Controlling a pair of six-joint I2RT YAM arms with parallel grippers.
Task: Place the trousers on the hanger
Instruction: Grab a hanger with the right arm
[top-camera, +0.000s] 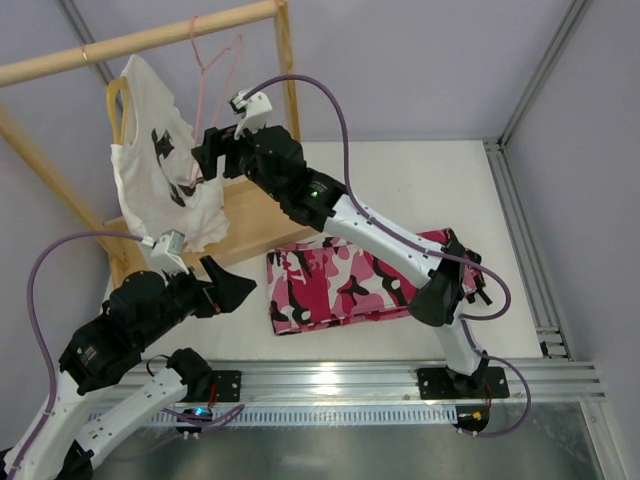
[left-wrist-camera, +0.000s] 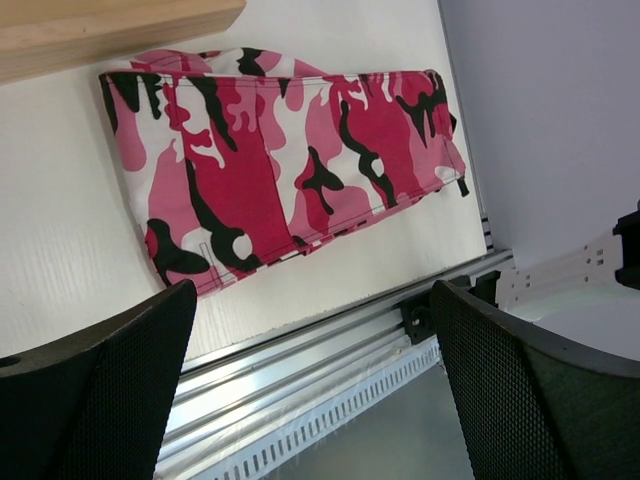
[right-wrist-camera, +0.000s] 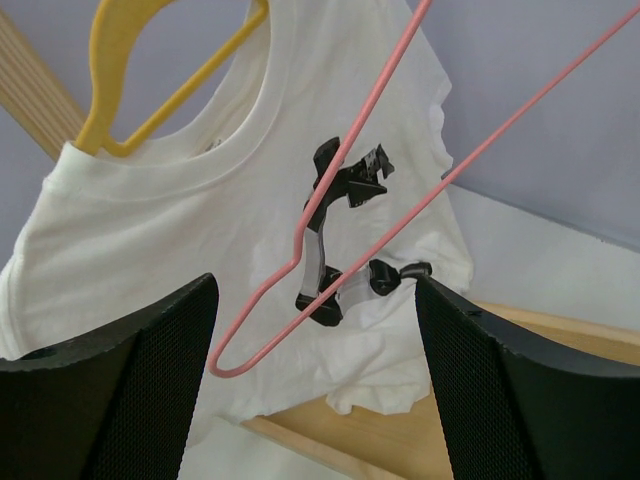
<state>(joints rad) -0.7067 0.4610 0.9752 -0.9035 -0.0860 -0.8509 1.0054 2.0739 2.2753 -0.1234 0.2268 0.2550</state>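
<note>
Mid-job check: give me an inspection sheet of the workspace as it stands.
Surface: white table, flat and dry-looking.
Job's things: trousers folded flat on the table; hanger hooked on the wooden rail, nothing on it.
Clutter: white T-shirt on yellow hanger, same rail.
Grippers: left gripper open, beside the trousers; right gripper open, at the hanger's lower corner, not gripping.
Cables: purple cables loop free above both arms.
Surroundings: grey walls, aluminium rails.

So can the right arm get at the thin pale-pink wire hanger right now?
Probably yes: the right gripper is open, the hanger has its lower corner just ahead between the jaws, and the white T-shirt hangs behind it.
</note>
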